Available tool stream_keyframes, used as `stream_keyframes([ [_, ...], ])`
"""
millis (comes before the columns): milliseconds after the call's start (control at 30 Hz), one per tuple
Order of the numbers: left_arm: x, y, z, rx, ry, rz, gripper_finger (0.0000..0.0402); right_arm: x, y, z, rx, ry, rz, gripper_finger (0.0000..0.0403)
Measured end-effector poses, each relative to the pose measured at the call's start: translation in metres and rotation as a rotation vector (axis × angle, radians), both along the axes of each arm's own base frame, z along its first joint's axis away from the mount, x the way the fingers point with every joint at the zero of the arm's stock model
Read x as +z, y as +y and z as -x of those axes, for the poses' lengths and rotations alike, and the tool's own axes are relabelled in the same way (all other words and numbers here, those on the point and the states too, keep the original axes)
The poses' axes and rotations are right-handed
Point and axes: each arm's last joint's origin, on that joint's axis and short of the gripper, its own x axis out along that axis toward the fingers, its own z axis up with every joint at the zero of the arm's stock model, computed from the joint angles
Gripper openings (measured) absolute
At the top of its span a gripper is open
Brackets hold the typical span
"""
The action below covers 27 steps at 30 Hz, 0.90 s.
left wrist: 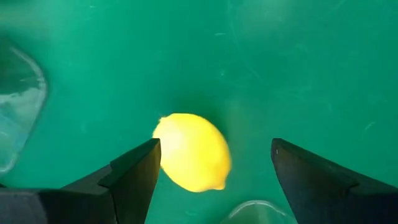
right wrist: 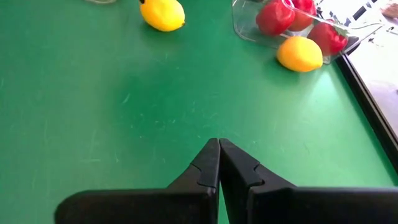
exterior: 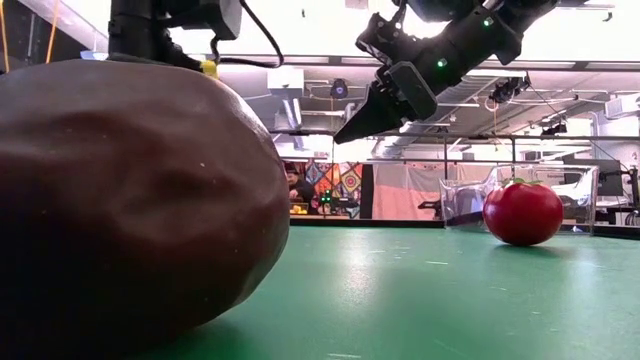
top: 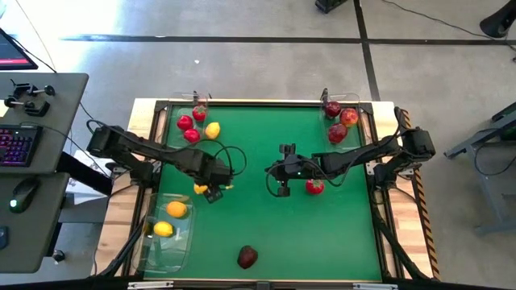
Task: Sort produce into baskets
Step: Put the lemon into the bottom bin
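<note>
A yellow lemon (left wrist: 193, 152) lies on the green table (top: 266, 145). My left gripper (left wrist: 214, 168) hangs over it, pointing down and open, one finger on each side of the lemon and the lemon nearer one finger; no touch shows. In the high view that lemon (top: 200, 188) sits beside the left gripper (top: 211, 192). My right gripper (top: 282, 187) hovers shut at mid-table, with a red fruit (top: 314, 187) just to its right. A dark brown avocado (top: 247, 257) rests near the front edge.
A clear basket (top: 173, 250) at the near left holds two yellow-orange fruits (top: 169, 219). The far-left basket (top: 196, 98) holds small red fruits (top: 188, 127), with a lemon (top: 212, 130) beside it. The far-right basket (top: 343, 97) holds apples (top: 339, 121).
</note>
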Motion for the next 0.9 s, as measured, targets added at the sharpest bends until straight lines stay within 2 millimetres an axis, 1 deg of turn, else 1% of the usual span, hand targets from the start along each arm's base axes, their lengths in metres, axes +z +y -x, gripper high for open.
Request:
stream_keyframes([
  [467, -0.001, 0.000, 0.001, 0.027, 0.002, -0.022, 0.0292, 0.000, 0.000, 0.000, 0.000, 0.002, 0.000, 0.0000],
  [667, -0.023, 0.001, 0.015, 0.103, 0.076, 0.013, 0.0292, 0.000, 0.000, 0.000, 0.000, 0.002, 0.000, 0.0000],
  [900, -0.035, 0.000, 0.016, 0.085, 0.043, 0.024, 0.0292, 0.000, 0.000, 0.000, 0.000, 0.002, 0.000, 0.0000],
])
